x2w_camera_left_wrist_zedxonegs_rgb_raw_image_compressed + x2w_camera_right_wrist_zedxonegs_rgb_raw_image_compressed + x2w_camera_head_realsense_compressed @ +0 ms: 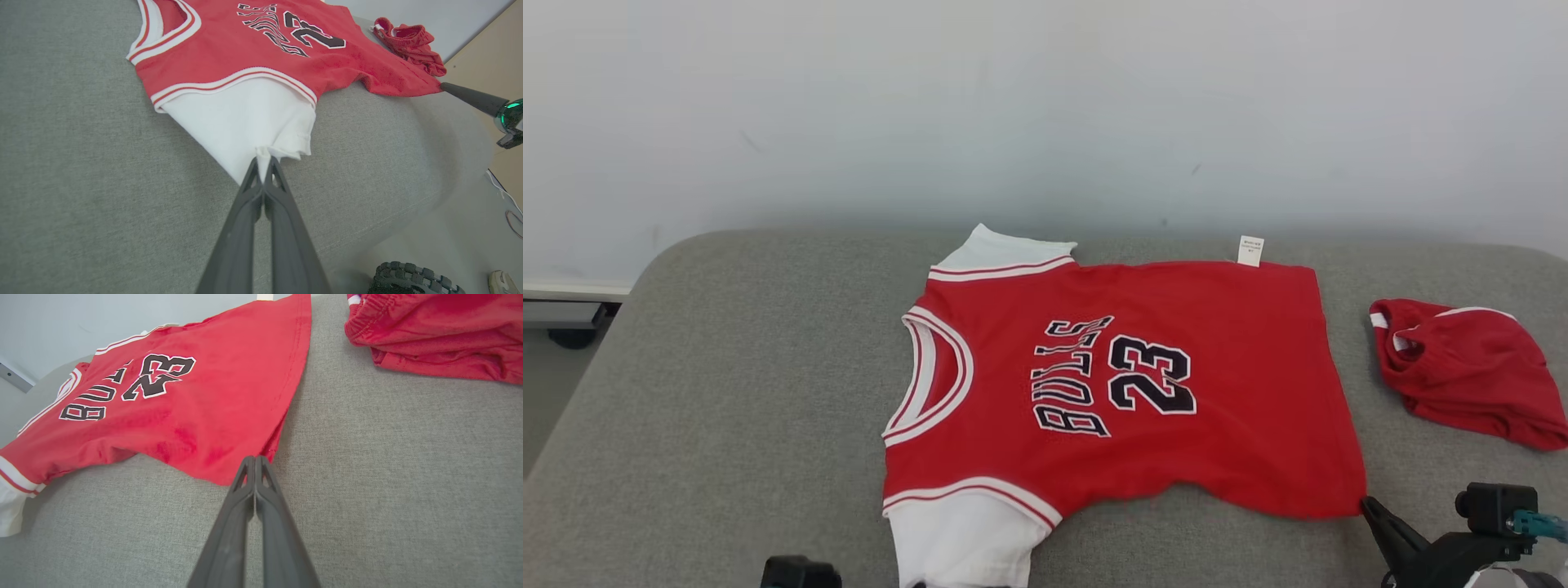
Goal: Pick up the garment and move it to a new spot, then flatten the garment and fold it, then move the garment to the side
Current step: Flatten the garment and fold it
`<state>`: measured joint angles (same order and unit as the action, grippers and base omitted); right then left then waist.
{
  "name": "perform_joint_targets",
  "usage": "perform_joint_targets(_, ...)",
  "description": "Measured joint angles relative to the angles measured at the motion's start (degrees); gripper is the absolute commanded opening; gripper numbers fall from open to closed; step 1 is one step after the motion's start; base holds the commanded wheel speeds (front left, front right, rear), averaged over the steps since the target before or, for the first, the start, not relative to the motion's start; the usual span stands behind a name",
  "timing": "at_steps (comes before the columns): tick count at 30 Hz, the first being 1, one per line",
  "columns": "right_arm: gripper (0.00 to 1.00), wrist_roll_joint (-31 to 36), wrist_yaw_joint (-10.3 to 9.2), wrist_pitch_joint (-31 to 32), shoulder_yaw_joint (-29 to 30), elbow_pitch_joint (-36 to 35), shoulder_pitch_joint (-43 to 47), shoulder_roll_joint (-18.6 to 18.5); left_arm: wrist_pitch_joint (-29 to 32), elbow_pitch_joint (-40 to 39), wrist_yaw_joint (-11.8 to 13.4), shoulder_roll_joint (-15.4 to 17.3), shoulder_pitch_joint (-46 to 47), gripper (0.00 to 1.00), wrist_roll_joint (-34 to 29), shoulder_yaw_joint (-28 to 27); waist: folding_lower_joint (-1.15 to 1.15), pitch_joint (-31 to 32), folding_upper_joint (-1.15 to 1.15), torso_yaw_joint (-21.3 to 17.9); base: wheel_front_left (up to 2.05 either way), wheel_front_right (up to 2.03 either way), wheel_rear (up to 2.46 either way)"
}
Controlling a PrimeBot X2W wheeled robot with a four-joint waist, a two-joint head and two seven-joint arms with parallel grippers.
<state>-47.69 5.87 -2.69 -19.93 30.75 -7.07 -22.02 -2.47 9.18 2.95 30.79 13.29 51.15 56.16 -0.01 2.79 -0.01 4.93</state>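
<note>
The left gripper (pixel 263 159) has its two dark fingers pressed together on the edge of the white sleeve (pixel 245 118) of a red jersey (pixel 1241 392), and the cloth bunches up where they pinch it. The right gripper (pixel 255 458) is likewise closed, with its tips on the near hem corner of the same jersey, which is drawn to a point there. Between the two grippers the jersey lies spread flat, front side up, on a grey upholstered cushion (pixel 727 367). Its neck opening is toward the robot's left and its hem toward the right. Black lettering reads "BULLS" beside the number 23. A small white label (pixel 1250 250) sticks out at the far hem corner. Well to the right of the hem, apart from the jersey, a second red garment (pixel 1470 367) with white trim lies crumpled on the same cushion. A pale wall (pixel 1045 106) rises behind.
</note>
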Motion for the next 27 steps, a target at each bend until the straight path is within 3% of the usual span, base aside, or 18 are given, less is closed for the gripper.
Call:
perform_joint_targets(14,0.0,0.41,-3.89,2.81,0.62,-2.01,4.59,-2.54,4.61,-1.69,2.59,0.73,-3.78,0.0,1.75,1.19,0.01,0.54,0.0,0.83,0.0,0.0,0.0)
perform_joint_targets(27,0.0,0.43,-6.26,6.77,-0.2,-3.65,5.43,-3.1,7.97,1.55,3.11,-0.31,-3.74,0.0,1.76,2.09,0.01,-0.26,0.01,0.63,0.0,0.0,0.0)
